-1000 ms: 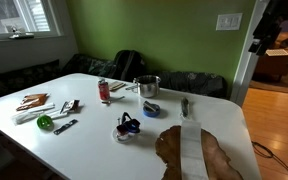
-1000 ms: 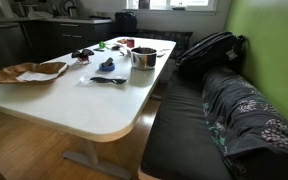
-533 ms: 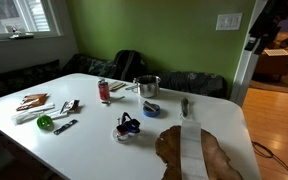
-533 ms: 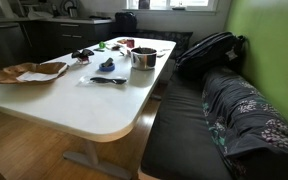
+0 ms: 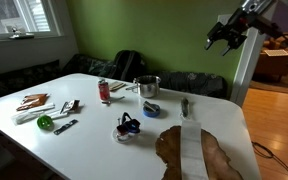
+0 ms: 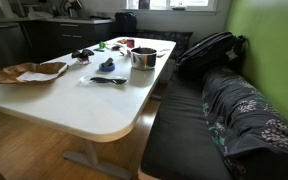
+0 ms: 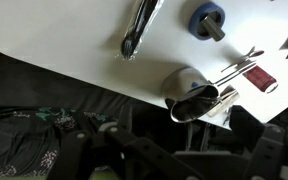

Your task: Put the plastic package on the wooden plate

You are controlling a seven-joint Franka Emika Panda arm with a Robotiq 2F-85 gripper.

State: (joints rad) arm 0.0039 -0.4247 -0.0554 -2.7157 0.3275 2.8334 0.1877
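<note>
so here's where i'm at: my pincer is hanging high up, off past the edge of the white table and well apart from everything on it. the pincer's wide open, fingers apart. it's tiny in the exterior view, and in the wrist view my end is just a dark blur along the bottom. it's not on the package though, that much is clear.

the plastic package is lying flat on the table, well below me and further in over the tabletop. from the wrist cam it sits out ahead of me near the top of the picture. the metal pot is closer to me and off to one side, and a blue knob-looking thing is just beside the package.

the bit that matters is its long axis. in the wrist view it runs steeply up the picture, leaning a little, so it points more or less away from me rather than across. i reckon i need to come down and in, clear of the pot, then turn the wrist so the fingers close across the narrow width.

the wooden plate lies near the package's far end from me, seemingly not touching it. after the grab it looks like a short carry roughly along the package's own length.
</note>
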